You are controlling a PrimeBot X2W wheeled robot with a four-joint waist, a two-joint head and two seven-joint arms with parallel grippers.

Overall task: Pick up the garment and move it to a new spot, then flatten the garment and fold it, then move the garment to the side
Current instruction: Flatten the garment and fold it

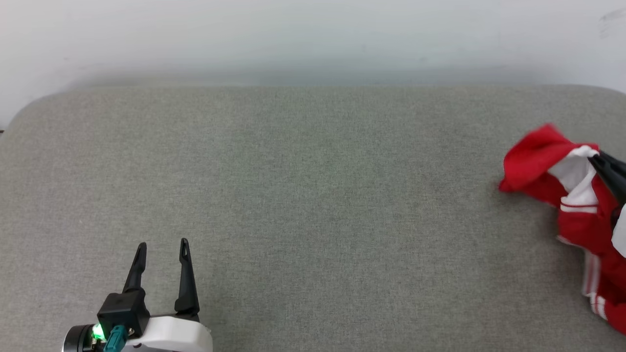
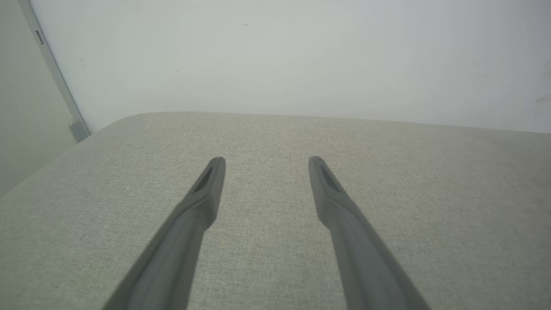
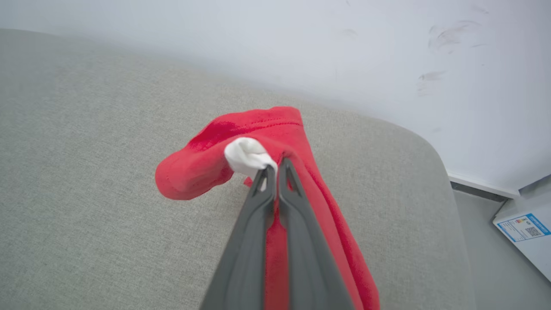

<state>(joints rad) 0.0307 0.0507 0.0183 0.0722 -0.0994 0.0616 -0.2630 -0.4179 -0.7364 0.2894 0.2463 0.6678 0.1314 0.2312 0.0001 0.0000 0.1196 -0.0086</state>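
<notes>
Surface: one wide grey woven-fabric pad (image 1: pixel 313 195) with rounded corners, butted against a plain pale wall (image 1: pixel 313 39) that has a few scuffs. The right wrist view shows grey floor past the pad's end and one white box (image 3: pixel 523 228) with a blue-edged label.

Count: one garment (image 1: pixel 533 156), two grippers.

The garment is bunched at the pad's far right edge, red with white patches and striped trim. The right gripper (image 3: pixel 277 165) has its jaws clamped together on a red-and-white fold of it. The left gripper (image 1: pixel 163 243) is at the near left, jaws apart, holding nothing, well apart from the garment.
</notes>
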